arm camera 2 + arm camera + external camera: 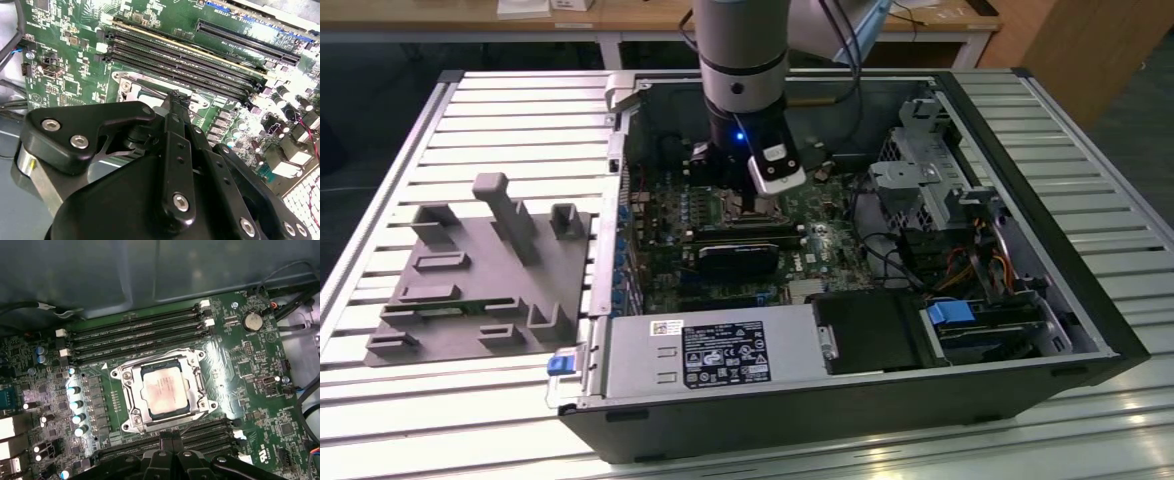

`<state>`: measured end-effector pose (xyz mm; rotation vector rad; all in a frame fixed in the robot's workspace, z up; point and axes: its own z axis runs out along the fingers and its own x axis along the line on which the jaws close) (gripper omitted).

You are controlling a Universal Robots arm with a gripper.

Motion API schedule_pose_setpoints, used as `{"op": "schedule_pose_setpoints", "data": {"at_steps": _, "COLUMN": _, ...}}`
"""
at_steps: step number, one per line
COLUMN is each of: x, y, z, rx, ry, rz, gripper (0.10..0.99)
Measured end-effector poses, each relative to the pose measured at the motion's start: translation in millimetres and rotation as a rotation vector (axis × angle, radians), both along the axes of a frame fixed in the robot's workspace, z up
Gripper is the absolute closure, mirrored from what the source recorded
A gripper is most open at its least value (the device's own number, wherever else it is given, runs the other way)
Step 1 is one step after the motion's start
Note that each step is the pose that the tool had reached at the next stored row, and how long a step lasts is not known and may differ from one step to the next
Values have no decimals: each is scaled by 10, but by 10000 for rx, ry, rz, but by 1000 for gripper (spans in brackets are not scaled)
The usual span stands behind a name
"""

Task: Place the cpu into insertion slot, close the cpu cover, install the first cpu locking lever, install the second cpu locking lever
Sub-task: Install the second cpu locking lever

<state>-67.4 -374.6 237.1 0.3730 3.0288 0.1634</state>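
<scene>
— Where's the cpu (162,390)?
— Seated in the insertion slot (131,405), with the cpu cover (192,377) framing it.
— And our claw (174,102)?
— Drawn narrow, holding nothing, just beside the socket's edge. We'd press any lever slowly, keeping clear of the memory slots (140,327).

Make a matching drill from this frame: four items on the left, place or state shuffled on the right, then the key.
Items
1. cpu
2. cpu cover
3. gripper
4. grey fixture block

Place or state
A. framing the chip, flat on the socket
B. outside the case, on the slatted table at the exterior view's left
C. seated in the insertion slot, silvery top showing
D. low over the socket's edge, next to the memory slots

Pairs: 1-C, 2-A, 3-D, 4-B
</scene>
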Motion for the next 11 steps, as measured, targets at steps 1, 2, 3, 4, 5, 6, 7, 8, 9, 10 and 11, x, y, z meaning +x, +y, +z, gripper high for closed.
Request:
{"op": "schedule_pose_setpoints", "data": {"at_steps": 1, "x": -7, "y": -1, "z": -7, "rx": 13, "ry": -24, "rz": 19, "gripper": 984}}
{"op": "schedule_pose_setpoints", "data": {"at_steps": 2, "x": -15, "y": -3, "z": -14, "rx": 28, "ry": -52, "rz": 38, "gripper": 984}}
{"op": "schedule_pose_setpoints", "data": {"at_steps": 3, "x": -24, "y": -5, "z": -20, "rx": 38, "ry": -76, "rz": 54, "gripper": 984}}
{"op": "schedule_pose_setpoints", "data": {"at_steps": 4, "x": -32, "y": -8, "z": -28, "rx": 47, "ry": -99, "rz": 69, "gripper": 984}}
{"op": "schedule_pose_setpoints", "data": {"at_steps": 5, "x": -41, "y": -10, "z": -36, "rx": 55, "ry": -121, "rz": 83, "gripper": 984}}
{"op": "schedule_pose_setpoints", "data": {"at_steps": 6, "x": -50, "y": -12, "z": -44, "rx": 63, "ry": -143, "rz": 97, "gripper": 984}}
{"op": "schedule_pose_setpoints", "data": {"at_steps": 7, "x": -60, "y": -15, "z": -51, "rx": 71, "ry": -165, "rz": 111, "gripper": 984}}
{"op": "schedule_pose_setpoints", "data": {"at_steps": 8, "x": -69, "y": -17, "z": -58, "rx": 78, "ry": -187, "rz": 124, "gripper": 984}}
{"op": "schedule_pose_setpoints", "data": {"at_steps": 9, "x": -79, "y": -19, "z": -67, "rx": 89, "ry": -213, "rz": 138, "gripper": 984}}
{"op": "schedule_pose_setpoints", "data": {"at_steps": 10, "x": -89, "y": -21, "z": -74, "rx": 98, "ry": -237, "rz": 151, "gripper": 984}}
{"op": "schedule_pose_setpoints", "data": {"at_steps": 11, "x": -99, "y": -23, "z": -82, "rx": 108, "ry": -260, "rz": 164, "gripper": 984}}
